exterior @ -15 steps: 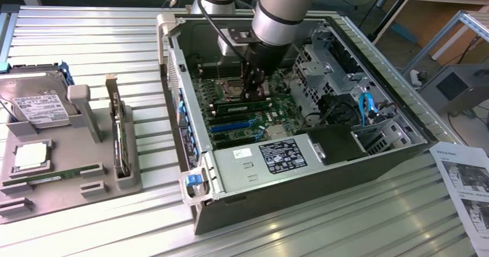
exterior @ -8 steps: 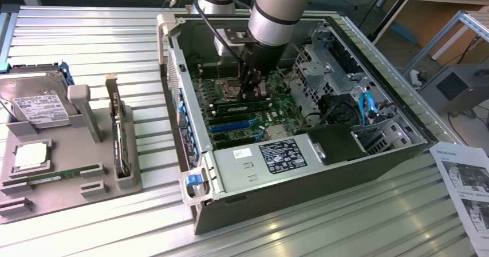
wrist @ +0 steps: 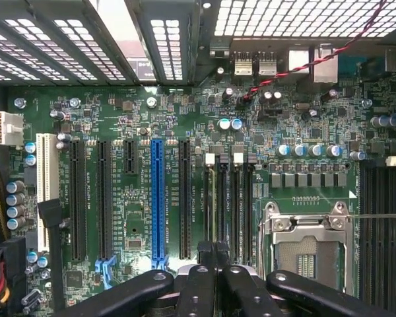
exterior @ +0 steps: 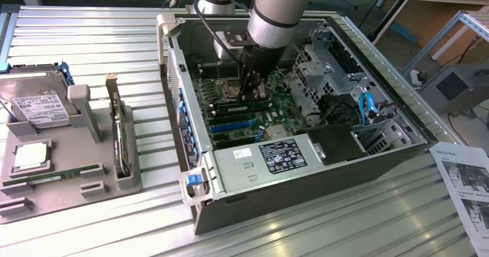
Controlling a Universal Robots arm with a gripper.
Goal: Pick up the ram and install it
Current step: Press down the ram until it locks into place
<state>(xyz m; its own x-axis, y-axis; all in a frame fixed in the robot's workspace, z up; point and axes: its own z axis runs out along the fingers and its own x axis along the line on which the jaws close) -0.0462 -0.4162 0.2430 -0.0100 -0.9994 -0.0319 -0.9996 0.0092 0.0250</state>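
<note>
Gripper point(exterior: 252, 91): fingers closed, down inside the computer case point(exterior: 397, 148), over the motherboard point(wrist: 138, 132)
Ram point(exterior: 243, 105): lying beneath the gripper, beside the processor socket point(wrist: 307, 247)

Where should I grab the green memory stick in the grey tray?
Probably mid-length on the green memory stick, pinching across its thin faces and coming straight down: it sits long and narrow in a slot of the grey tray, which seems to block its ends.

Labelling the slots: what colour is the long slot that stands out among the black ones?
Blue, clearest in the wrist view.
</note>
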